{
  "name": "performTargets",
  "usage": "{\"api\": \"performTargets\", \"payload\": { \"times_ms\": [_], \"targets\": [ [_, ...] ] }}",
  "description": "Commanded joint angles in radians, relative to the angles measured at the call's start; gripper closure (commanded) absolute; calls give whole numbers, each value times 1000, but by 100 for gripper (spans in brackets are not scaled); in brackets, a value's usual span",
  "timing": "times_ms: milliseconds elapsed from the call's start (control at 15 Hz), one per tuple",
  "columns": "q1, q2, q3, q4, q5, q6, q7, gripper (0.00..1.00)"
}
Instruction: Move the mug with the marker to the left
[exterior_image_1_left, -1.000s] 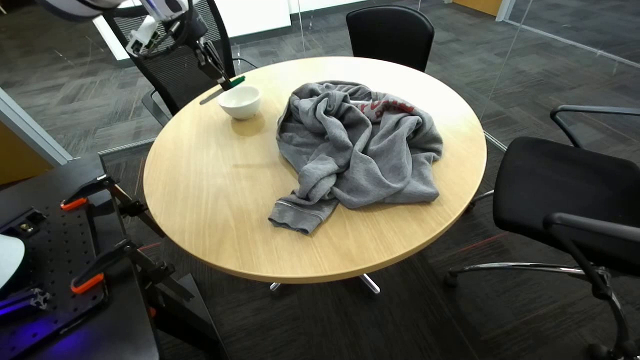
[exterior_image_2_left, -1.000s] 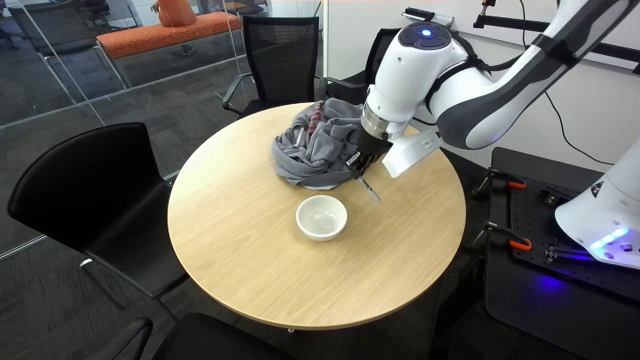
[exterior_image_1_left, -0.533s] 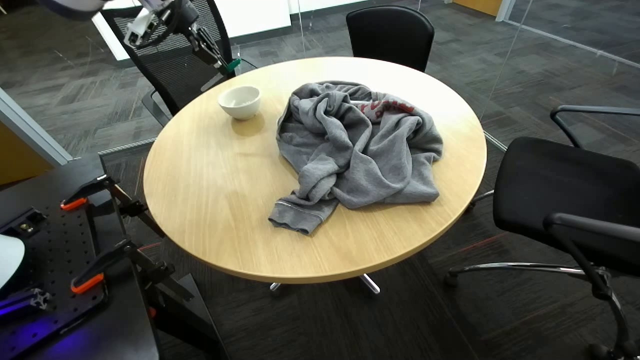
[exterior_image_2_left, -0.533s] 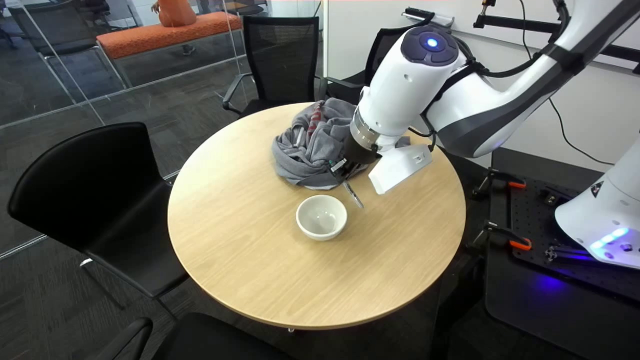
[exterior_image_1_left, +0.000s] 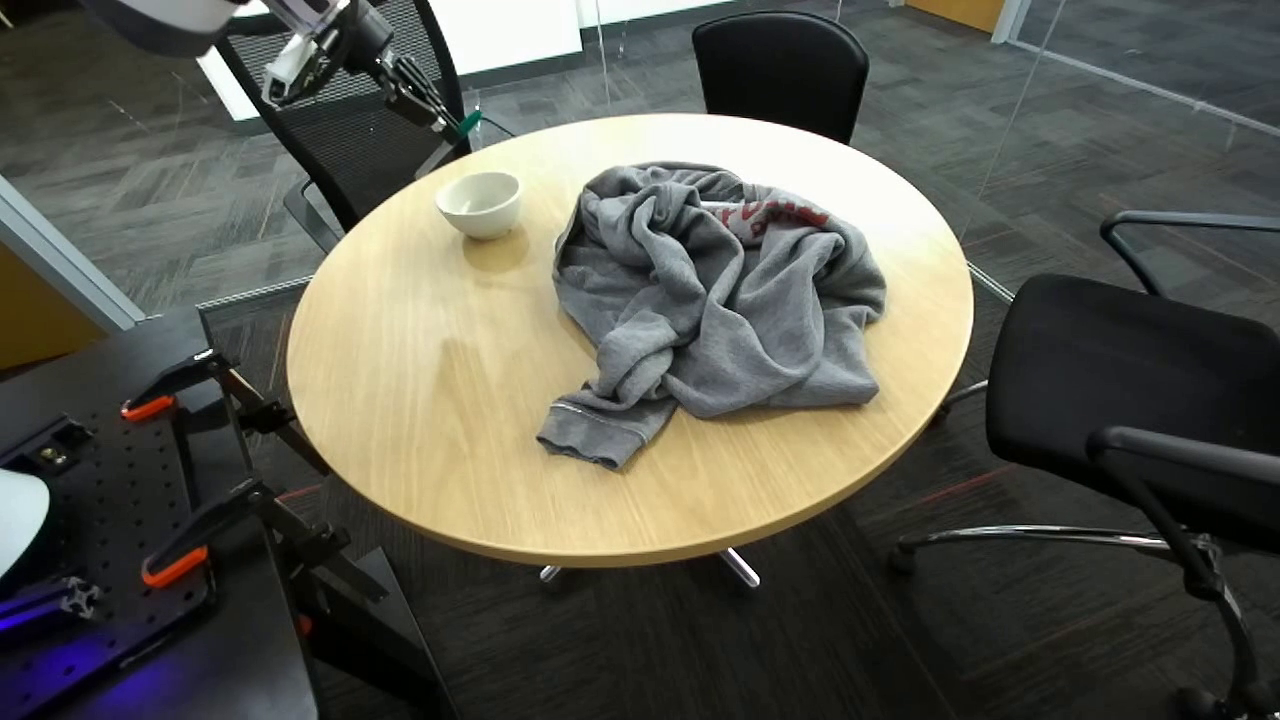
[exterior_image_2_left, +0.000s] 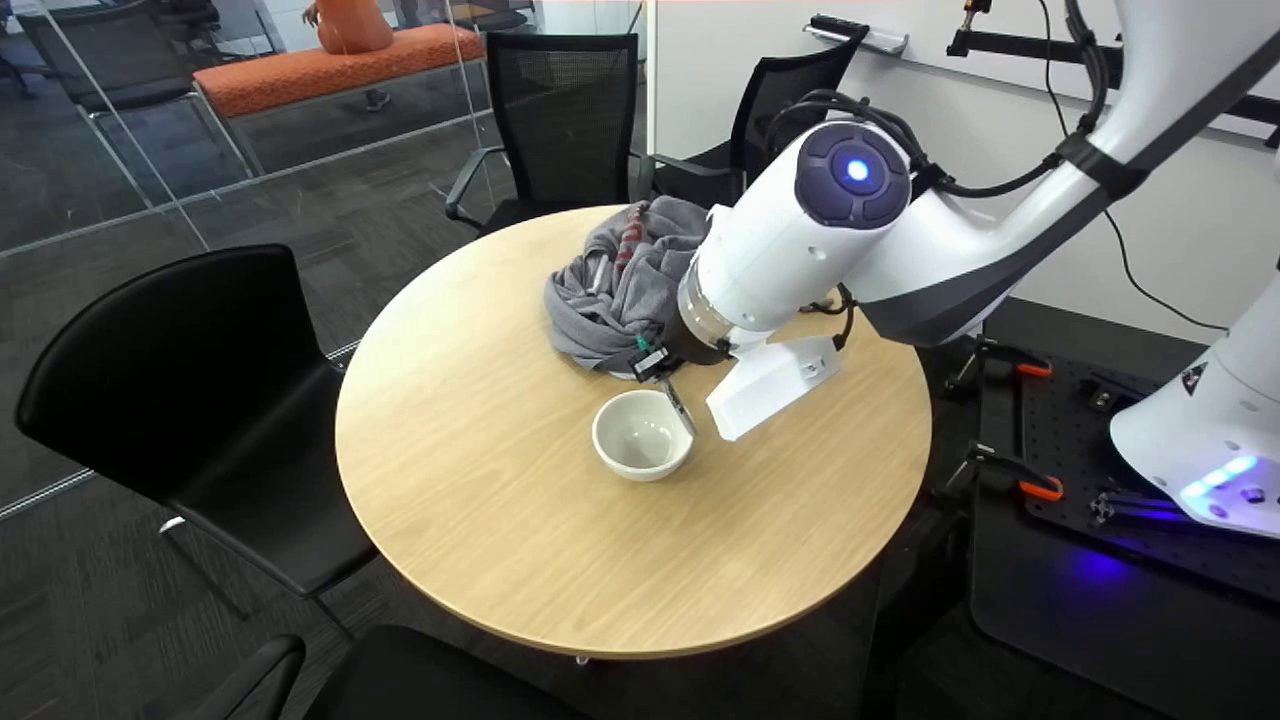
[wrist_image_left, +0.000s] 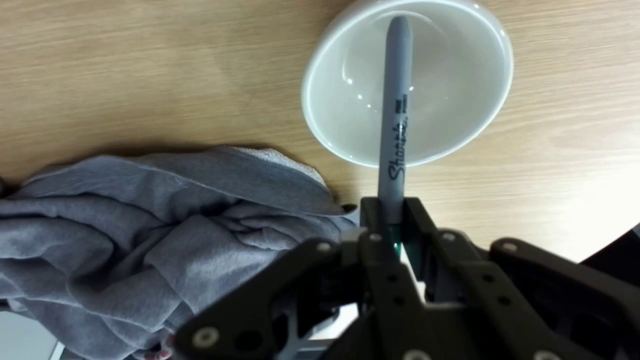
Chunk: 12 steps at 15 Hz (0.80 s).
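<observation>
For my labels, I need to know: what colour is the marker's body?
Grey; the marker's body shows best in the wrist view.

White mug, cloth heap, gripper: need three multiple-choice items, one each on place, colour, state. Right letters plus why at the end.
1. Where is the mug?
A) on a chair seat
B) on the floor
C) on the round table

2. What is the main colour of the cloth heap?
A) orange
B) grey
C) yellow

3. What state is the gripper in?
A) shut on the marker
B) open, holding nothing
C) shut on the mug's rim

1: C, both exterior views show it standing there.
2: B, it looks grey in both exterior views, apart from red markings.
3: A, the wrist view shows the marker pinched in it.
</observation>
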Motion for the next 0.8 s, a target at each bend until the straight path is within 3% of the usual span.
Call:
{"api": "performTargets", "payload": {
  "times_ms": [0, 733],
  "targets": [
    [46, 51, -37, 59, -56, -30, 87, 96],
    [52, 178, -68, 164, -59, -4, 92, 96]
  ]
}}
